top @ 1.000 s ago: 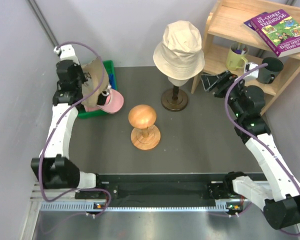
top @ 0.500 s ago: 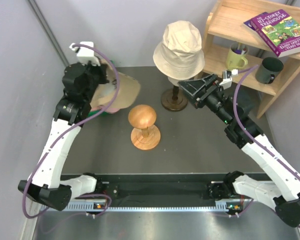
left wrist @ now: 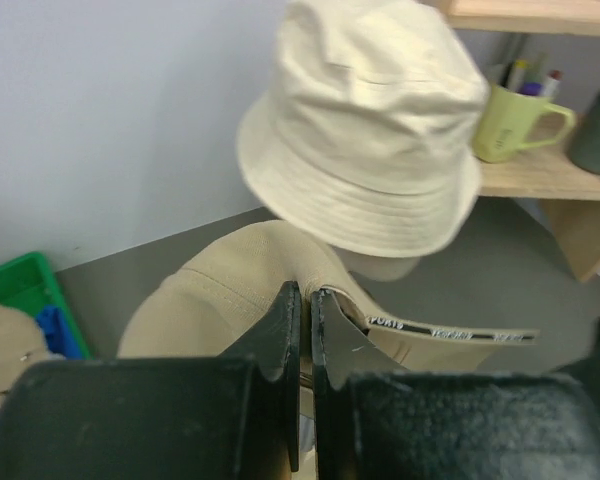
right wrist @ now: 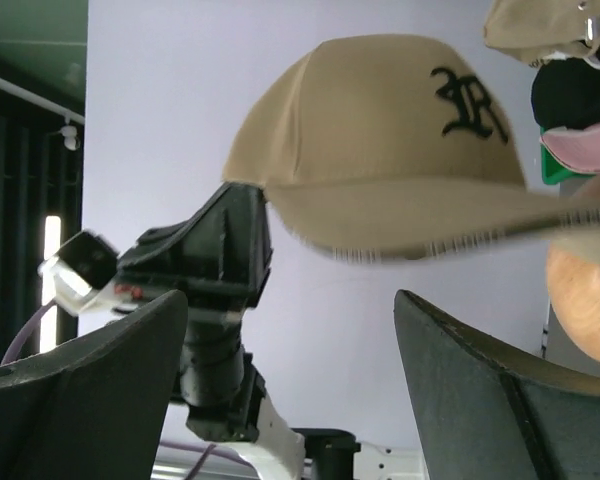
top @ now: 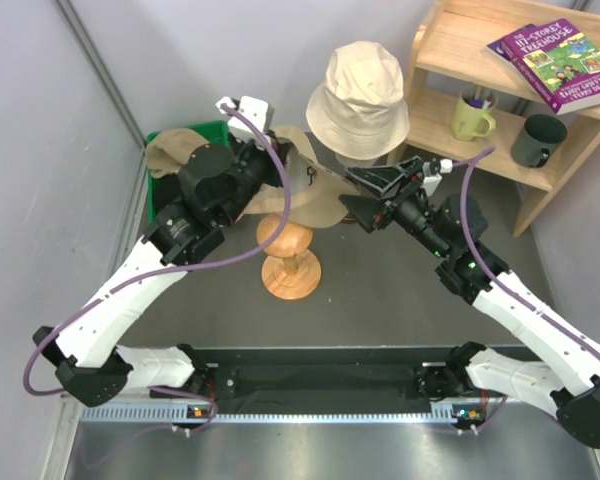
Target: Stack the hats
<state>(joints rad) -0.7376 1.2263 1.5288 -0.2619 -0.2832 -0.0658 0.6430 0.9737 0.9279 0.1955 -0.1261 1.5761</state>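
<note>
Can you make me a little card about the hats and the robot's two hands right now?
Left gripper: shut on the tan cap, holding it up in the air
Right gripper: open, facing the cap's brim
Bucket hat: on its stand at the back
Wooden stand: in the middle, lower than the held cap
Green bin: at the back left, with more hats in it

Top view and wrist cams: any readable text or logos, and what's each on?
"117-STOREY TREEHOUSE": cover of the purple book, top view; the smaller print on it is too small to read.
"R", black gothic letter: front of the tan cap, right wrist view.
Printed inner band of that cap, left wrist view: too blurred to read.
</note>
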